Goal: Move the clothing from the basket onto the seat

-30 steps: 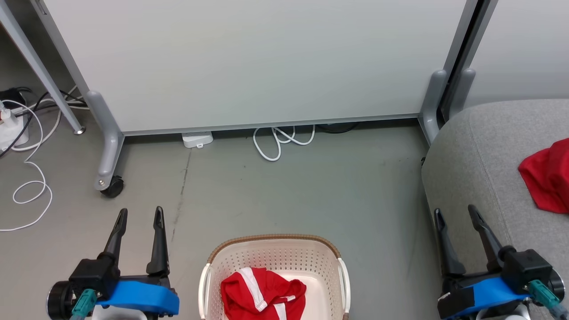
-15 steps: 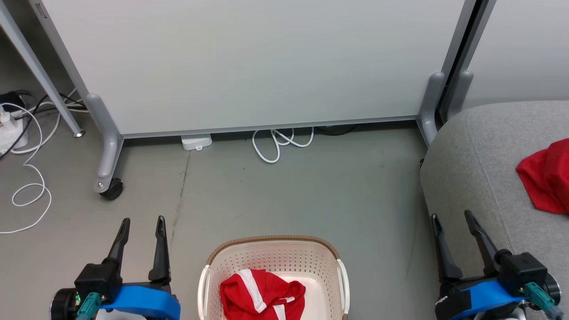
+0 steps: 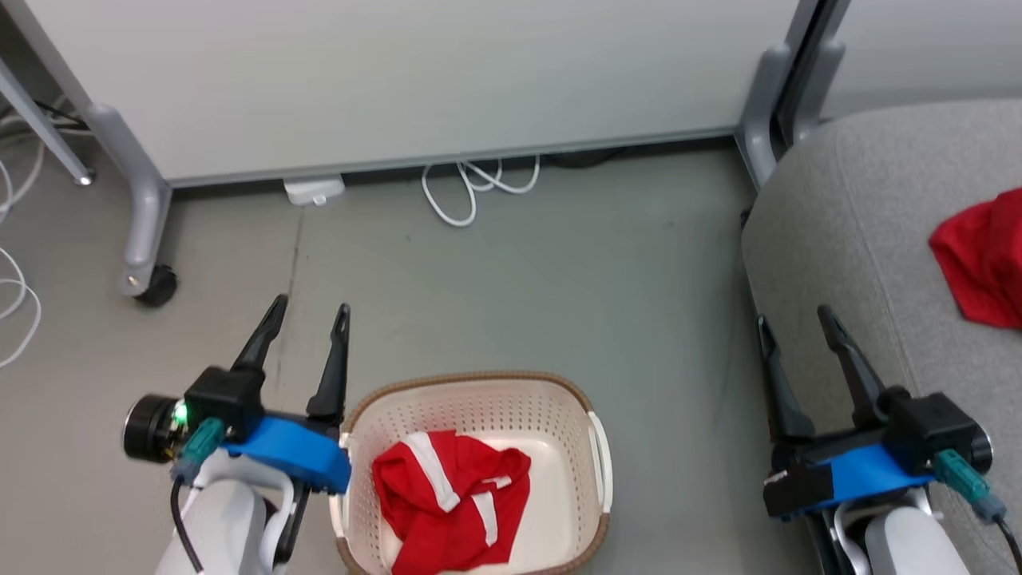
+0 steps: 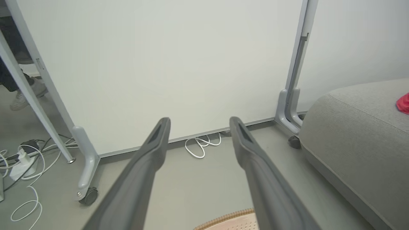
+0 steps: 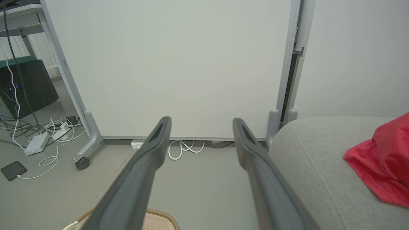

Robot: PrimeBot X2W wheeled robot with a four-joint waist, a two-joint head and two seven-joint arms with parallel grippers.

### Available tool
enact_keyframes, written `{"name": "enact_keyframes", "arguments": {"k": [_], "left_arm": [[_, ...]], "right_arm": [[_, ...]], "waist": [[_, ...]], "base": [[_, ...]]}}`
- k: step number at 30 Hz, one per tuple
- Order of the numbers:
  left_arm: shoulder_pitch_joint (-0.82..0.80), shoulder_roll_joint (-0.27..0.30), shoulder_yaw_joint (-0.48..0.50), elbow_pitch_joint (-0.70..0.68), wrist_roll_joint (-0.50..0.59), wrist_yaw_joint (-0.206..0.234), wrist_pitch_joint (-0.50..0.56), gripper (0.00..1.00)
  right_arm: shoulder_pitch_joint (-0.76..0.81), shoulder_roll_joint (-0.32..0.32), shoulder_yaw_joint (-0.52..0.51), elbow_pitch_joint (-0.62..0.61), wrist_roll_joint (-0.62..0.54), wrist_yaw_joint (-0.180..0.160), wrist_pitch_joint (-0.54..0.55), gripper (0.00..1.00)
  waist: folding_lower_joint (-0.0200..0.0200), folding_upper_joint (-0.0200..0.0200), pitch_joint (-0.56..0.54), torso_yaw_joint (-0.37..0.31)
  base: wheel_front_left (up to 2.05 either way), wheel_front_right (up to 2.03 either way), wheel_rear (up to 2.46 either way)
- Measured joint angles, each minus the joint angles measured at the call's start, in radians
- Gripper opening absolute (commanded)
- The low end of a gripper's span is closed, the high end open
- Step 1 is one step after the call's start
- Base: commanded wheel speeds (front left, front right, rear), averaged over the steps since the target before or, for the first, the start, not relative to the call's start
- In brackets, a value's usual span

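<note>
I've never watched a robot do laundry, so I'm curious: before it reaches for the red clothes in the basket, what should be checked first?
1. Left gripper open and empty: ok.
2. Right gripper open and empty: ok.
3. Red-and-white garment lying in the basket, uncovered from above: ok.
4. A gripper positioned over that garment: not ok. The left gripper's fingers point out over the floor beside the basket, and the right gripper is by the seat.
5. Free room on the seat: ok. There is bare grey cushion beside the red garment lying there.
6. More clothing hidden under the top garment: cannot tell.
</note>
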Motion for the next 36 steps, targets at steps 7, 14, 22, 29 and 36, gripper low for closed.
{"name": "enact_keyframes", "arguments": {"k": [7, 14, 22, 29, 36], "left_arm": [[-0.166, 0.059, -0.160, 0.119, -0.026, 0.000, 0.000, 1.00], [-0.331, 0.103, -0.336, 0.253, -0.055, 0.000, 0.000, 1.00], [-0.464, 0.115, -0.508, 0.417, -0.084, -0.001, 0.000, 1.00], [-0.563, 0.106, -0.694, 0.588, -0.082, -0.001, 0.007, 1.00], [-0.650, 0.095, -0.878, 0.726, -0.091, -0.001, 0.091, 1.00]], "right_arm": [[-0.090, 0.000, 0.009, -0.033, -0.004, 0.000, 0.000, 1.00], [-0.176, 0.000, 0.018, -0.070, -0.005, 0.000, 0.000, 1.00], [-0.249, 0.000, 0.025, -0.103, -0.011, 0.000, 0.000, 1.00], [-0.304, 0.000, 0.024, -0.137, -0.013, 0.000, 0.000, 1.00], [-0.347, 0.000, 0.032, -0.178, -0.014, 0.000, 0.000, 1.00]], "waist": [[0.0001, 0.0000, 0.126, -0.040], [0.0002, 0.0000, 0.274, -0.081], [0.0002, 0.0000, 0.430, -0.126], [0.0002, 0.0000, 0.553, -0.153], [0.0001, 0.0000, 0.679, -0.180]], "base": [[0.00, 0.00, 0.00], [0.00, 0.00, 0.00], [0.00, 0.00, 0.00], [0.00, 0.00, 0.00], [0.00, 0.00, 0.00]]}}
